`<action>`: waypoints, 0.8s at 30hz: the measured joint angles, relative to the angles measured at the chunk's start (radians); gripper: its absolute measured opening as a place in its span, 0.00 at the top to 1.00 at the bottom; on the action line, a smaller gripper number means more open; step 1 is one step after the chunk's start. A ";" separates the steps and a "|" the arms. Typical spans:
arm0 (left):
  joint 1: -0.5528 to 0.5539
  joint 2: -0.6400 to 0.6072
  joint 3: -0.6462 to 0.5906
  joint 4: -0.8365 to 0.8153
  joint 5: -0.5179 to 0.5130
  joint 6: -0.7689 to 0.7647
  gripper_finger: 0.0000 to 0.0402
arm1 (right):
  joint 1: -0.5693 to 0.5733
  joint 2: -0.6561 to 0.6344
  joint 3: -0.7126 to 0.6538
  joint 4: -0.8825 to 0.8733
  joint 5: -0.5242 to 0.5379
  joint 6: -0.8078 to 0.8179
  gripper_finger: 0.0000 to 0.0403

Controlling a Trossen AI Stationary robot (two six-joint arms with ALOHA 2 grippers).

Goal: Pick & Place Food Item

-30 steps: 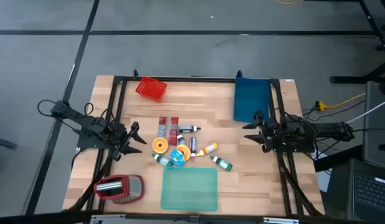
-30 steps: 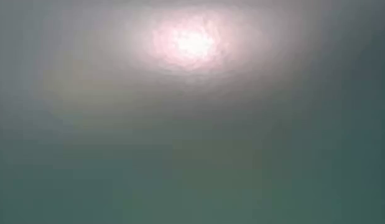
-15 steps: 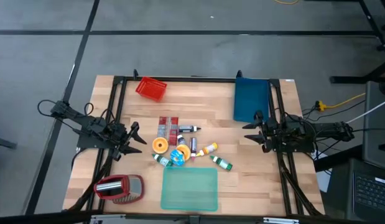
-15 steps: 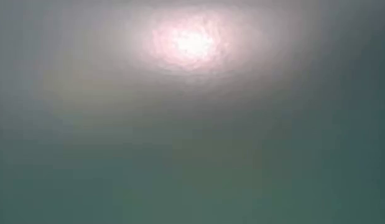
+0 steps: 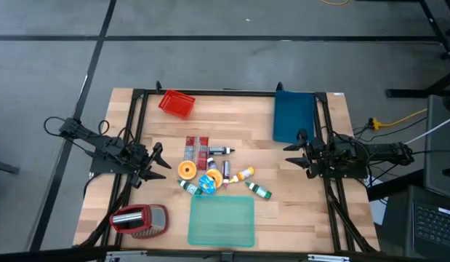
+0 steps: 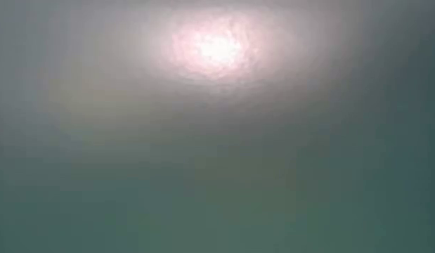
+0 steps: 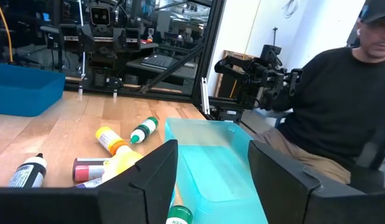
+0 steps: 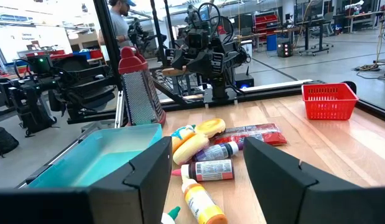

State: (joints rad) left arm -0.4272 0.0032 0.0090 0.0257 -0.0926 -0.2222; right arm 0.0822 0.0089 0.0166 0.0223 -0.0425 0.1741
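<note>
Overlooking, high view: wooden slatted table (image 5: 297, 218); clustered small food items (image 5: 214, 171) at centre, trays, basket and grater around; left end effector (image 5: 158, 166) and right end effector (image 5: 291, 154) both released, empty, at opposite edges. 
Low view: blank haze. 
Wrist views: translucent teal plastic tray (image 7: 211, 162); bottle labels unreadable.

A red-handled metal box grater (image 5: 139, 220) stands at the wooden table's (image 5: 304, 211) near corner; a person in a black sweater (image 7: 341, 118) sits alongside.
</note>
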 joint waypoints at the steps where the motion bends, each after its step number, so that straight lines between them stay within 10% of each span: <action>1: 0.000 0.000 0.000 0.000 0.000 0.000 0.52 | 0.000 0.000 0.000 0.000 0.000 0.000 0.49; 15: 0.000 0.000 0.000 0.000 -0.001 0.015 0.52 | 0.000 0.000 0.000 0.157 0.027 -0.052 0.49; 24: 0.000 0.000 0.000 0.023 -0.115 0.397 0.53 | 0.000 0.000 0.000 0.196 0.149 -0.077 0.49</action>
State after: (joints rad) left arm -0.4273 0.0032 0.0090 0.0489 -0.2076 0.1745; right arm 0.0822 0.0089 0.0162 0.2182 0.1070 0.0973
